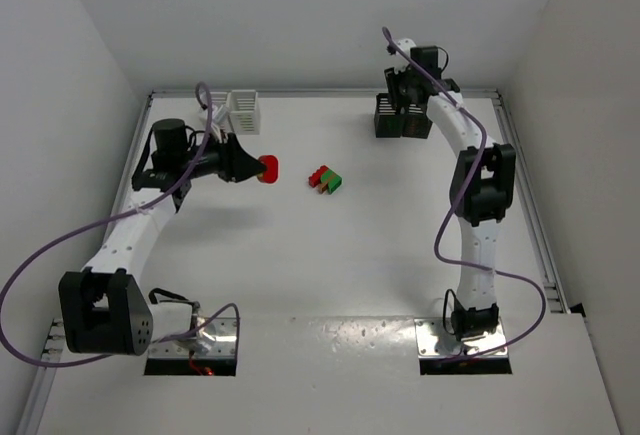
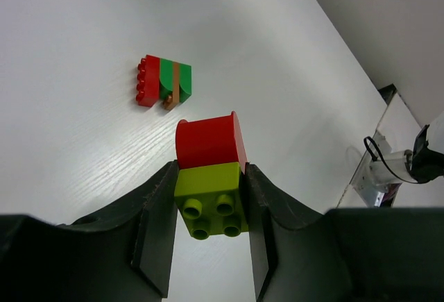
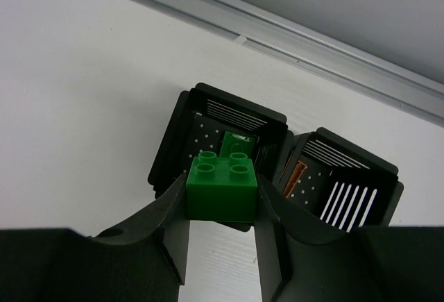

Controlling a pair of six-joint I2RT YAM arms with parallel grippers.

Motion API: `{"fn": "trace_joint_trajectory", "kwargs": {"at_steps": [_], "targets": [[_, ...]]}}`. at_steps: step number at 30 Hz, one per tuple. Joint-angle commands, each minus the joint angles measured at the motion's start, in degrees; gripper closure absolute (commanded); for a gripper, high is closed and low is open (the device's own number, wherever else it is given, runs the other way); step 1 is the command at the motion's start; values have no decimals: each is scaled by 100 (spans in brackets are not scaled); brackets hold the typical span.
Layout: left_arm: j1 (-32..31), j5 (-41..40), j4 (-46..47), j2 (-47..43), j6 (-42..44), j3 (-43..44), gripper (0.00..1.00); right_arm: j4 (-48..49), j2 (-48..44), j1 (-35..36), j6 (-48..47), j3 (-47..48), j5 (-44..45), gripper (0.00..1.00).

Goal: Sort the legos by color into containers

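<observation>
Now my right gripper (image 3: 222, 198) squeezes one green brick (image 3: 222, 189), and my left gripper (image 2: 210, 177) squeezes one yellow-green brick (image 2: 210, 208) with a red piece (image 2: 210, 142) stuck on. Just ahead and below my green brick sit two black bins (image 3: 177, 142); the closer one holds a green piece (image 3: 237, 141). One small clump (image 1: 326, 180) lies in the middle, nearer my left gripper. Farther back stands a white bin (image 1: 243, 110).

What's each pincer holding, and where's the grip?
Left pincer: yellow-green brick, by its sides, red piece joined on. Right pincer: green brick, by its sides.
</observation>
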Motion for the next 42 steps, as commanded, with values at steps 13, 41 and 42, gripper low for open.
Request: {"fn": "trace_joint_trajectory", "kwargs": {"at_steps": [13,41,42], "targets": [[-221,-146,60,128,99,238,89,115,172,-82,214,360,-398,44],[-169,2034,227,181,-314,185,84,2304,-2720,726,3712,-3560,-7430,15],[-221,2034,280,181,-367,185,84,2226,-2719,831,3634,-3560,-7430,15]]}}
